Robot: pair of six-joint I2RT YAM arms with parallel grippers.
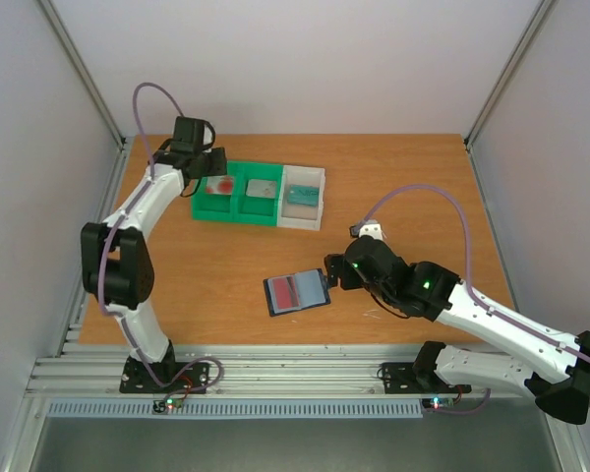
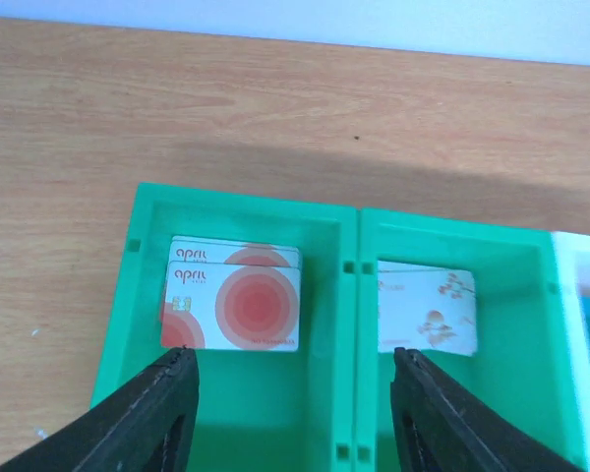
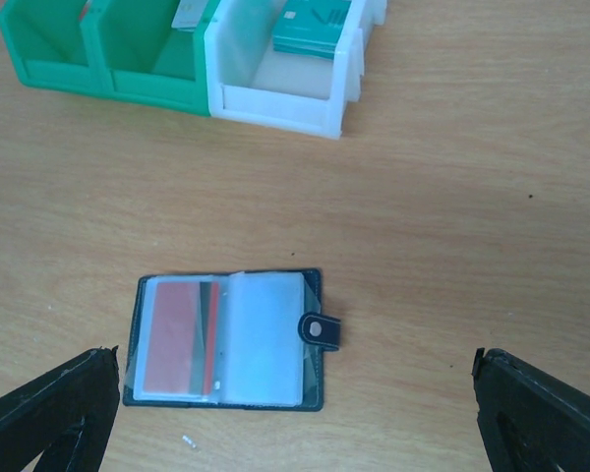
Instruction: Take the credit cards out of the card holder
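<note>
Left fingers (image 2: 162,408): parted with nothing between them, hanging high above the green tray (image 2: 352,295), astride the divider between its first two compartments.
Right fingers (image 3: 49,418): spread wide and empty, poised above the card holder (image 3: 226,339), one to each side, touching nothing.
Credit cards (image 2: 234,307): two with red rings lie stacked flat in the left green compartment; a floral-print card (image 2: 428,313) lies in the next one.
Reddish card (image 3: 175,336): shows through the clear left pocket of the card holder, not yet out.
Right pocket: cloudy; whether it hides a card cannot be told.
Card holder position: open and flat on the table (image 3: 452,216), tab to its right, well apart from the tray.
White compartment (image 3: 275,98): at the tray's end, holding teal cards.
Likely step: the right arm goes down for the pocketed card.
Risk, holder moves: it lies loose, so a pull on the card may drag or lift it.
Risk, wrong pinch: the card is thin and snug, so the fingers could clamp the sleeve too.
Risk, tray knock: a low left arm could catch the wall.
</note>
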